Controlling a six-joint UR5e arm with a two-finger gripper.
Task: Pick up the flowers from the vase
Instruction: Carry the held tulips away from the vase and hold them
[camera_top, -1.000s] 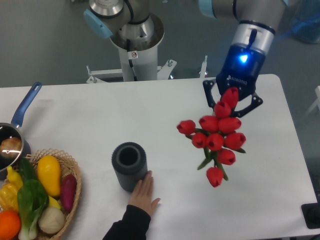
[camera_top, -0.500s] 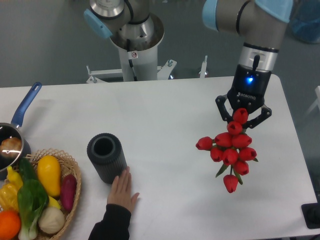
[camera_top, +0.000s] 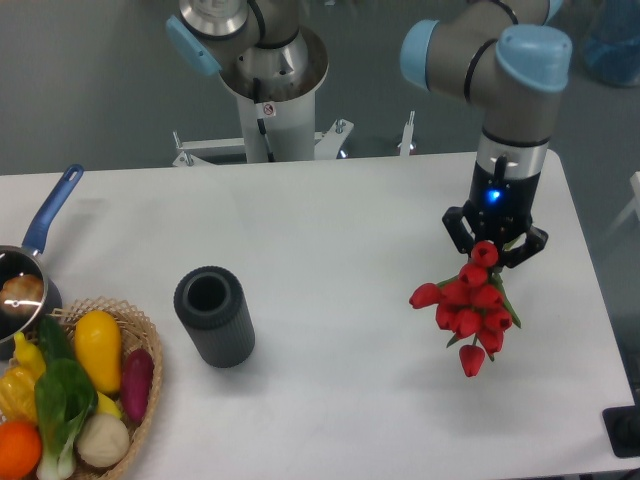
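The end effector (camera_top: 495, 245) is gripping the flowers (camera_top: 468, 306) at the right of the frame, its two fingers closing around the top of the bunch while the red buds are hanging below it, heads downward, above the white bench (camera_top: 330, 250). Compared with half a second ago, the arm is standing more upright and the bunch is sitting a little further right, looking tighter and narrower than before; a second ago it was further left and spreading wider. The vase (camera_top: 214, 315) is standing empty at the lower left centre, well apart from the flowers, its round mouth facing up; it is keeping the place it had half a second ago, left of where it stood a second ago. The dark-sleeved human hand that was touching the vase's base in both earlier frames is gone from view. At the left edge, the blue-handled pot (camera_top: 30, 270) and the wicker basket (camera_top: 135, 325) of produce are lying where they were, the basket just below the pot.
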